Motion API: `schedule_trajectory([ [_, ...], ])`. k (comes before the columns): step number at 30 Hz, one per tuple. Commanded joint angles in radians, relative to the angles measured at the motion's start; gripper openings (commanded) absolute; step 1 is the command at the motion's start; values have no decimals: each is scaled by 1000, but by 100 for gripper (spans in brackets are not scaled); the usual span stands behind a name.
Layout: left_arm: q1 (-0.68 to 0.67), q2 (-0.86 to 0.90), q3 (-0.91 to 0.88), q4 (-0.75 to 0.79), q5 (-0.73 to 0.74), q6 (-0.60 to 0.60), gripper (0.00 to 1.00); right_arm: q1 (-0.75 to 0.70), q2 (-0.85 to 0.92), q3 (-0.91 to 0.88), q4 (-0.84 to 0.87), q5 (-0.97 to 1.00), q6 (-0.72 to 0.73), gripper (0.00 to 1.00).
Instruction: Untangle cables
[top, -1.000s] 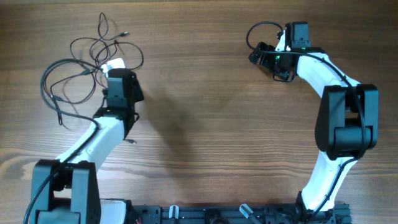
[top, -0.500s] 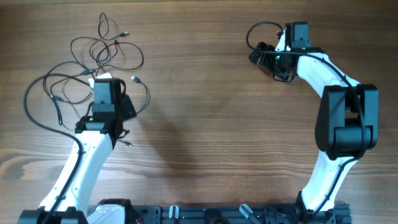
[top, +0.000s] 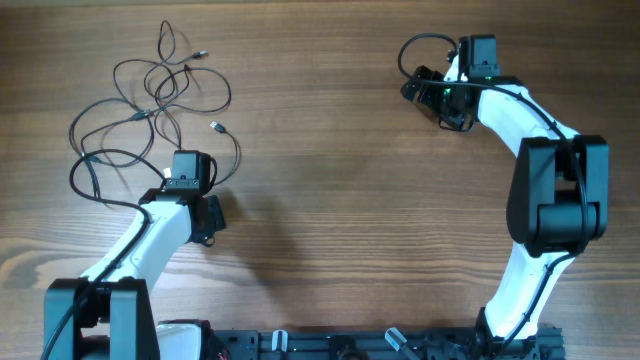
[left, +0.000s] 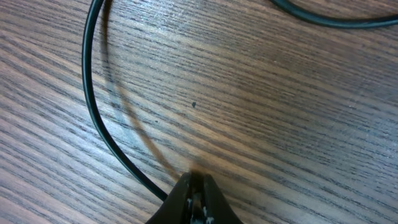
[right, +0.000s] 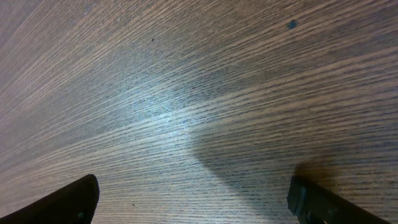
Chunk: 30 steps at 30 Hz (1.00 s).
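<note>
At the near left of the wooden table (top: 330, 200), the left arm reaches forward. The left gripper (left: 196, 196) has its jaws pressed together, pinching one black strand of the cables (top: 160, 100). Wrist view: the strand leaves the closed tips to the left and curves upward in a long arc raised above the wood; a second strand crosses the top right corner. Overhead: the gripper sits at the near edge of the bunch, its tips hidden under the wrist. The cables occupy the far left quarter of the table, with larger loops left of the wrist and smaller tangled loops farther back. One silvery plug tip (top: 215, 127) lies just beyond the wrist, to its right; another plug tip (top: 201, 53) lies near the far end. Far right: the right gripper (right: 193, 205) hangs low over bare wood, fingers (right: 71, 199) spread wide with only wood grain between them, well apart from the cables.
</note>
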Motion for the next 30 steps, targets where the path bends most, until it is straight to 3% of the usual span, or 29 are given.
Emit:
schedule_trajectory([
  [1,6,35,-8,20,38,0,11,-5,19,-11,2,20,11,100],
  [5,8,21,29,0,-136,16,4,-5,20,-11,2,20,11,100],
  [8,8,-25,61,-17,-134,-32,4,-5,19,-11,2,20,11,100],
  [18,8,-15,-20,-68,-63,-32,4,-5,19,-11,2,20,11,100],
  [25,7,-15,-42,40,-59,-28,6,-5,19,-11,2,20,11,100],
  [30,7,-15,-56,133,34,-29,6,-5,19,-11,2,20,11,100],
])
